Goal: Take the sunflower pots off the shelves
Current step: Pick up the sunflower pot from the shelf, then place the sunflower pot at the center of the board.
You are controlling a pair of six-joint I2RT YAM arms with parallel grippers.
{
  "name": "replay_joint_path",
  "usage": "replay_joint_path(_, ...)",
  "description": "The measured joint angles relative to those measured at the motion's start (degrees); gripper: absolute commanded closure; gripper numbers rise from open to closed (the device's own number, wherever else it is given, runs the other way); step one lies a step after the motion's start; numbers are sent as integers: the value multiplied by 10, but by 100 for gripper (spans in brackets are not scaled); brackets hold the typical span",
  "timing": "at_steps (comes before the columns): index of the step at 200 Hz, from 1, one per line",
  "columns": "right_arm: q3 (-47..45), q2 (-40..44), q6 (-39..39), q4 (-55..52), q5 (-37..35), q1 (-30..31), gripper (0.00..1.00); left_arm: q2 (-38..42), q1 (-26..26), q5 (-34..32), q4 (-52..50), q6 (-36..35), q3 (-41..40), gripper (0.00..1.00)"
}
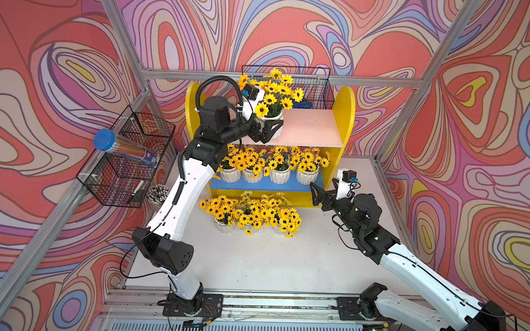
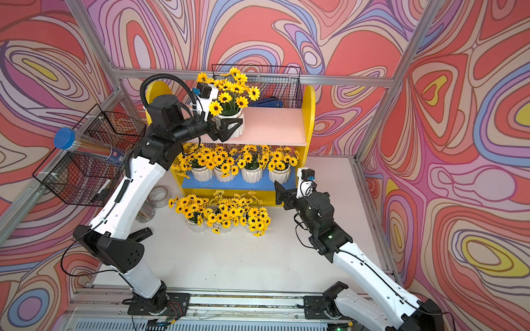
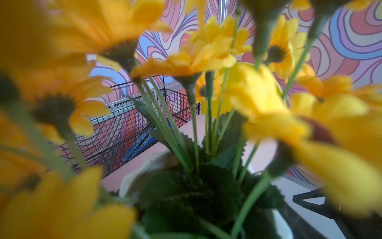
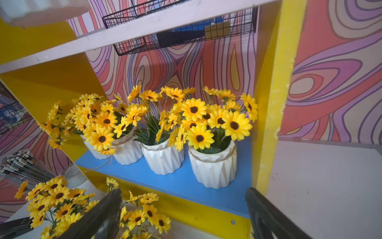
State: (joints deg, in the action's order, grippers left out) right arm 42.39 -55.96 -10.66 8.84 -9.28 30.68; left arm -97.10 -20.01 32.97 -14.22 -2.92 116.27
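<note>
Left gripper (image 1: 270,130) pinches the sunflower pot (image 1: 272,117) over the middle of the pink upper board (image 1: 313,128) — a hasty pull could tip it off the edge — while the right gripper (image 1: 317,194) hangs spread.

Eight sunflower pots (image 2: 251,173) show: one pot (image 1: 273,104) over the middle of the pink upper board (image 1: 313,128), four pots (image 1: 280,176) on the blue lower board (image 1: 287,187), three pots (image 1: 250,215) on the bench (image 1: 254,263) at six o'clock of the shelves (image 1: 346,114). Two black wire baskets: back basket (image 1: 318,89) at twelve o'clock, side basket (image 1: 117,182) at nine. One pencil jar (image 1: 157,194).
</note>
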Motion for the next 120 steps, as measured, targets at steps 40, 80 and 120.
replay_joint_path(40,0,12,-10,-16,-19,-2,4,27,-30,-12,-17,-14,-9,100)
replay_joint_path(80,0,45,-29,-52,-56,-3,5,107,-94,-40,-19,-38,-92,100)
replay_joint_path(120,0,60,-48,-98,-103,-7,5,169,-150,-67,-21,-53,-166,100)
